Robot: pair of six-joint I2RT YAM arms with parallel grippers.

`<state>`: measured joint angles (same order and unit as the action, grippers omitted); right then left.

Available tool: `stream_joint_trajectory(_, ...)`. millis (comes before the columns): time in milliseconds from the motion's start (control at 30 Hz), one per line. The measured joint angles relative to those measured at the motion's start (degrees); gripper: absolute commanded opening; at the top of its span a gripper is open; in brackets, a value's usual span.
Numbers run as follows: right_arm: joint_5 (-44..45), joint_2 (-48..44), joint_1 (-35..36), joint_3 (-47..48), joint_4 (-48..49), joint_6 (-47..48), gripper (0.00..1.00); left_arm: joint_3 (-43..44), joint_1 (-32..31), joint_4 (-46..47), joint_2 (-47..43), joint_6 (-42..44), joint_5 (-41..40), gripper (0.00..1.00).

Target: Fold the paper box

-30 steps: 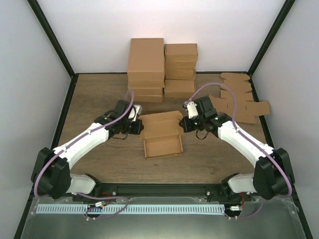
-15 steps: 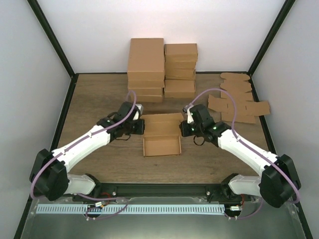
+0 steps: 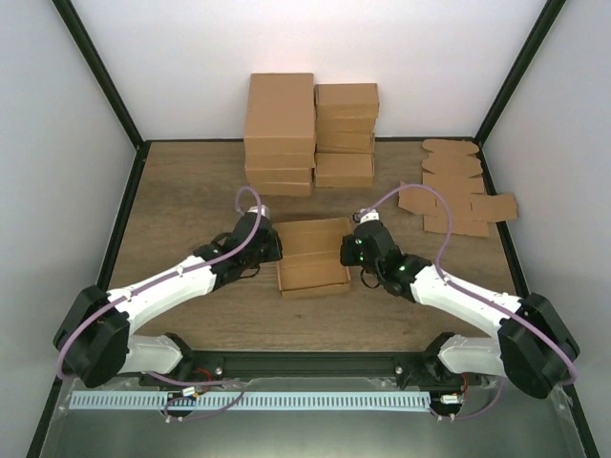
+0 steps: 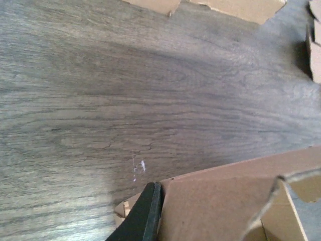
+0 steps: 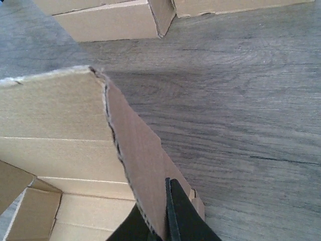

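table [image 3: 181, 200] | paper box [image 3: 313, 260] sits mid-table between both arms, walls up, lid panel not yet closed | right gripper [image 5: 159, 203] nipped narrow on the lid's right side flap, I'd say to keep it upright | left gripper [image 3: 271, 249] against the lid's left side flap, seemingly bracing; one finger hidden, grip unclear

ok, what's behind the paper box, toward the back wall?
Behind the paper box: a strip of bare table, then two stacks of closed brown cartons. Whatever lies behind those stacks is hidden by them.
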<state>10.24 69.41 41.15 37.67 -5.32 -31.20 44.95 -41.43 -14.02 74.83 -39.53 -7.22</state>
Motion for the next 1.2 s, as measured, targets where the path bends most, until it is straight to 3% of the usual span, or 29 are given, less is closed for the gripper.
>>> stream_joint_trajectory(567,3.1,2.6,0.3,-2.4,5.0,0.7,0.01,-1.0,-2.0,4.0,3.3,-6.0,-3.7,0.09)
stream_joint_trajectory(867,3.2,3.0,0.4,-3.3,5.6,3.5,0.01,-1.3,-2.3,4.2,3.0,-8.9,-0.4,0.39)
stream_joint_trajectory(1067,3.3,3.0,0.7,-3.3,5.6,6.6,0.01,-1.3,-2.5,-0.1,-2.0,-7.4,1.9,0.73)
stream_joint_trajectory(1200,3.3,3.2,0.7,-3.3,5.9,8.0,0.01,-0.3,-2.3,-5.3,-7.8,-5.5,2.2,0.86)
